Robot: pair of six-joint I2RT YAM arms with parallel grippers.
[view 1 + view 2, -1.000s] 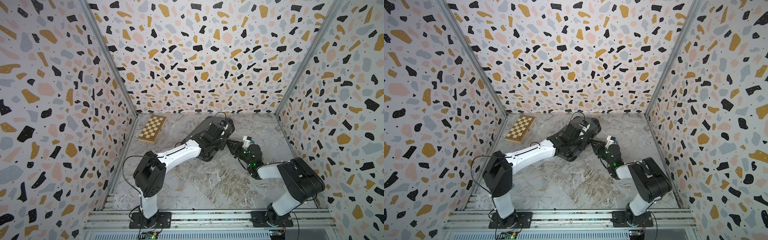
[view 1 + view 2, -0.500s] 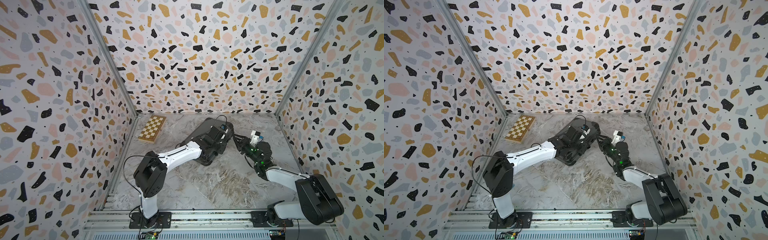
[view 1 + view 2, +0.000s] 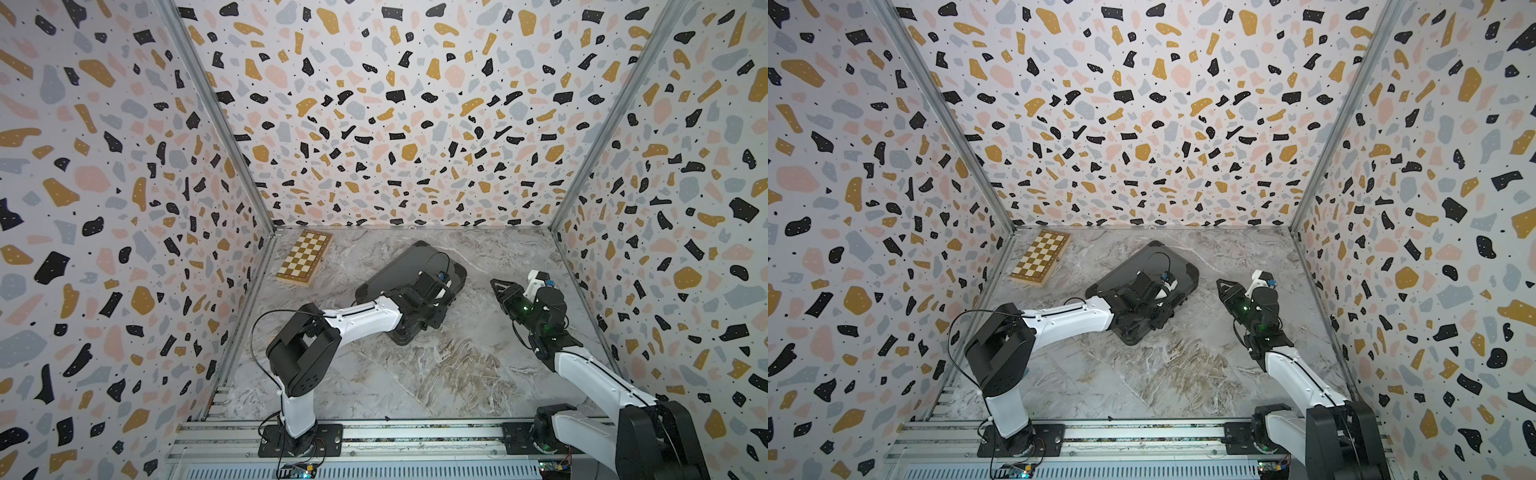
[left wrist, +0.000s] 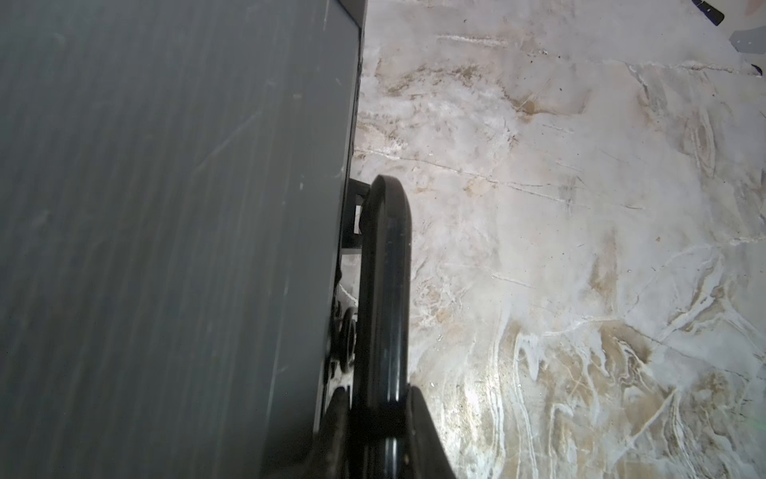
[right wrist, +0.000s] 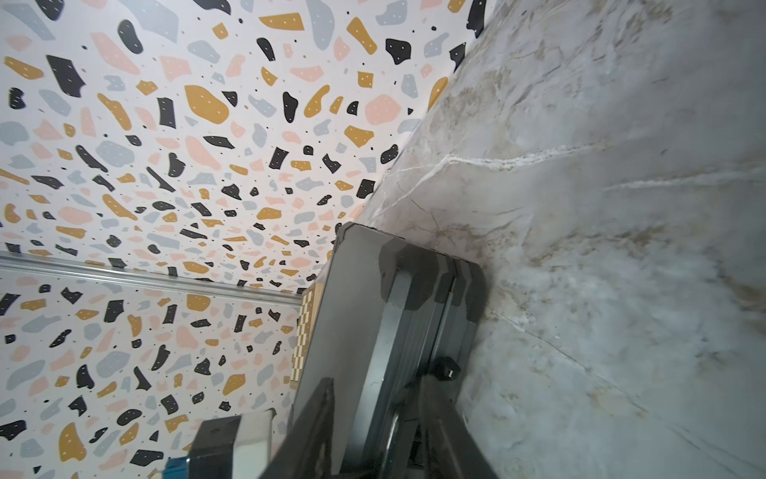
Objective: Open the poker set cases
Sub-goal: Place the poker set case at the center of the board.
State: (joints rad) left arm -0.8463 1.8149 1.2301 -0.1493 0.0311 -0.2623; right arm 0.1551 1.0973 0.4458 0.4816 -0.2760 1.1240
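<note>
One dark grey, flat rectangular poker set case (image 3: 399, 270) with black corner caps lies closed and askew near the middle of the marbled counter (image 3: 436, 374), well apart from the tan checkered wooden box (image 3: 304, 258). The left claw (image 4: 375, 414) is clamped on the case's curved black handle (image 4: 385, 290). The right claw (image 3: 498, 289) hangs near the case's right end, clear of it, its fingers narrowly parted around nothing.
</note>
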